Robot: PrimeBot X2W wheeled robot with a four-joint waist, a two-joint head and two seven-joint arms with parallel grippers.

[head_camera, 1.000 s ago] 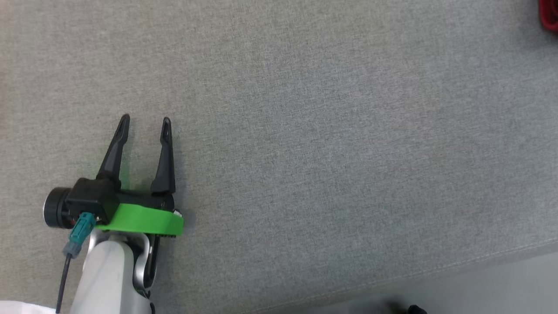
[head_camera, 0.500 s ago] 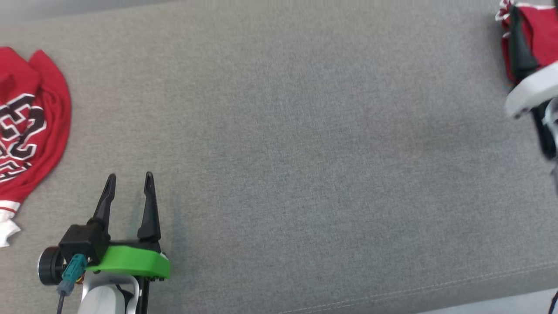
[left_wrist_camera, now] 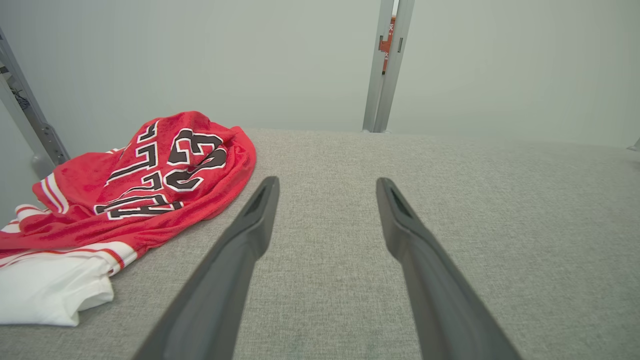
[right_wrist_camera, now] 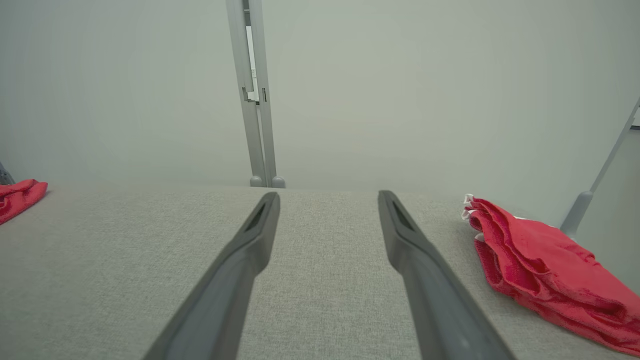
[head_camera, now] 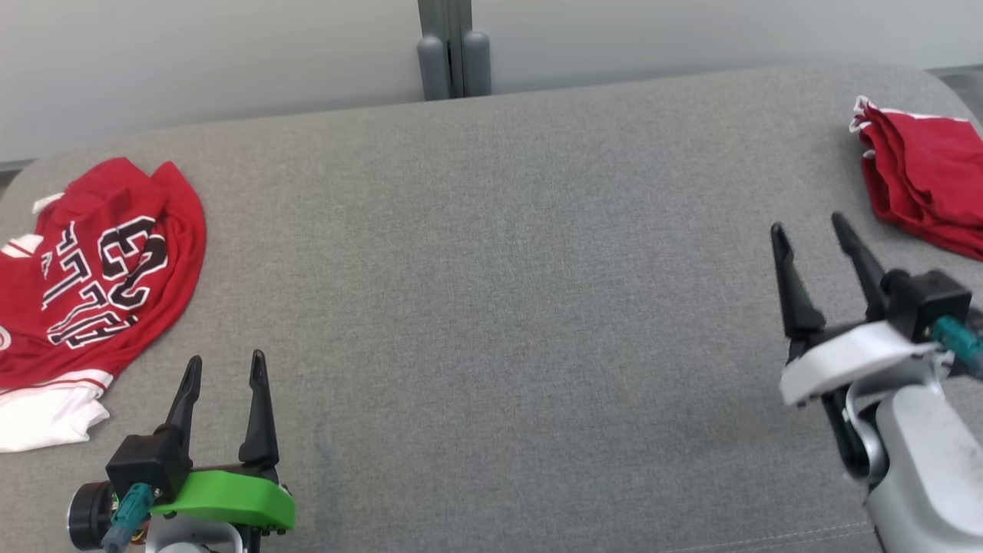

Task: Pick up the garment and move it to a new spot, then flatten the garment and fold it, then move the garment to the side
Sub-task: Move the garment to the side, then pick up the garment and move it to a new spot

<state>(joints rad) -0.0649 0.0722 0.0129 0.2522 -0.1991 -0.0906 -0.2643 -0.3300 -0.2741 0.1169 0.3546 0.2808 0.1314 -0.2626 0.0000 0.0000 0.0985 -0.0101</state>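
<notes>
Your left gripper (head_camera: pixel 226 357) and right gripper (head_camera: pixel 808 222) stood spread and empty; the red jersey (head_camera: pixel 115 261) lay at the left edge of the grey cushion (head_camera: pixel 499 269).

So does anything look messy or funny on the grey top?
Yes. The red jersey at the left end lies crumpled, its lettering bunched and white part sticking out. The red garment at the right end lies in folded layers. Nothing looks spilled or torn.

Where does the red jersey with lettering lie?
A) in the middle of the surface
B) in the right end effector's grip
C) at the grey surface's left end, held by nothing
C: the jersey lies crumpled at the left end, apart from the open left end effector.
</notes>
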